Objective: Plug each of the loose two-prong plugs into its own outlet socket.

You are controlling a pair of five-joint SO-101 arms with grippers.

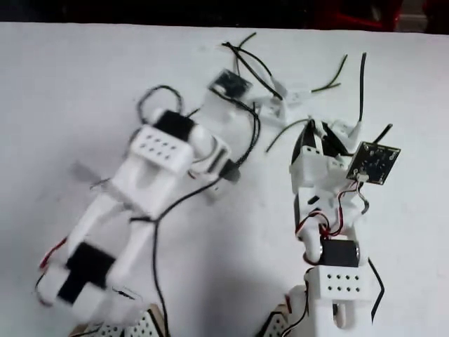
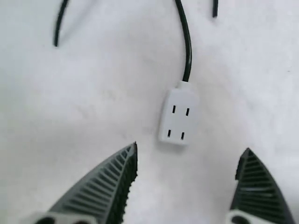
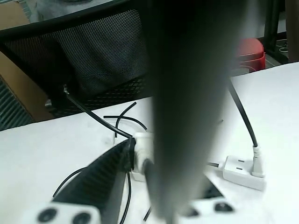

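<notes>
the white table point(image 1: 70, 84) is taking up nearly the whole high view, with black cords point(image 1: 252, 63) looping around the far middle of it. the left arm point(image 1: 147, 168) is stretching from the near left corner up toward the middle. the right arm point(image 1: 330, 210) is standing along the right side with its tip pointing at the same tangle. in the right wrist view a black mesh chair point(image 3: 93, 56) is sitting behind the table's far edge.

the left gripper point(image 2: 190, 150) is hanging low over the table with its fingers point(image 2: 117, 182) spread wide, holding nothing. a white socket point(image 2: 177, 116) is lying flat just beyond the tips, roughly centred between them and not touching either one. it's showing two pairs of slots, both unfilled, and its black cord point(image 2: 187, 51) is running off the far end.

the right gripper point(image 3: 138, 156) is looking like it's pinching a white plug point(image 3: 142, 142) between its fingers, though that plug's cord is rising so close to the camera that it's blurring the contact. a thin black cord point(image 3: 93, 114) is trailing toward the chair off another plug, already in a socket beyond the fingertips. off to the side a second socket point(image 3: 238, 169) is lying on the table with a third plug point(image 3: 257, 163) sitting in its end, and its lead point(image 3: 243, 116) is arcing up and away.
</notes>
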